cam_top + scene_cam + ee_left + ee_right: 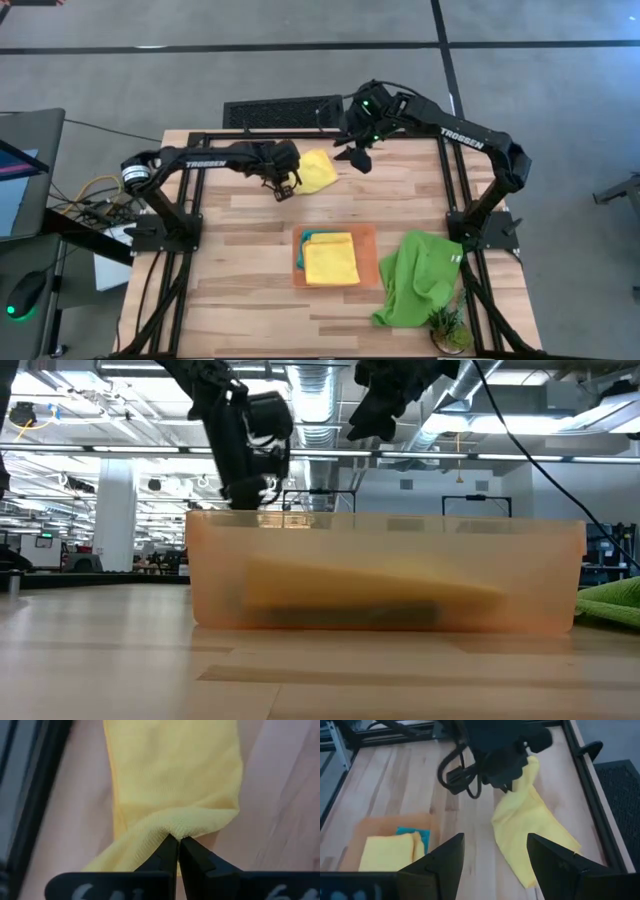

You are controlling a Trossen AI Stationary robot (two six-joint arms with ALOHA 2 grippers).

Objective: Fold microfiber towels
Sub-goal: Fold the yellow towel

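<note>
Towel folding now turns on the loose yellow towel (pixel 318 171), which lies on the far part of the wooden table (pixel 240 290), between the two grippers and well apart from the orange tray (pixel 368 242). The left gripper (pixel 178 842) is clenched on a bunched fold at the towel's edge, its fingertips pressed together with only a thin ridge of cloth between them. The right gripper (pixel 360 158) hangs above the table just beside the towel's other side, its fingers (pixel 447 857) spread wide and grasping nothing.

The likely trouble is that thin pinch: any pull could let the fuzzy cloth slide out, or drag the whole towel along the wood instead of lifting one edge. With only one corner held, it would probably crumple further rather than fold flat.

In the right wrist view the towel is a drawn-out, crumpled strip, its long axis running from the pinched end under the left gripper slantwise toward the table's far right corner (not square to the table edges).

The tray already holds a folded yellow towel (pixel 331 259) on a teal towel (pixel 313 238); the green towel (pixel 418 275) lies heaped beside it.
</note>
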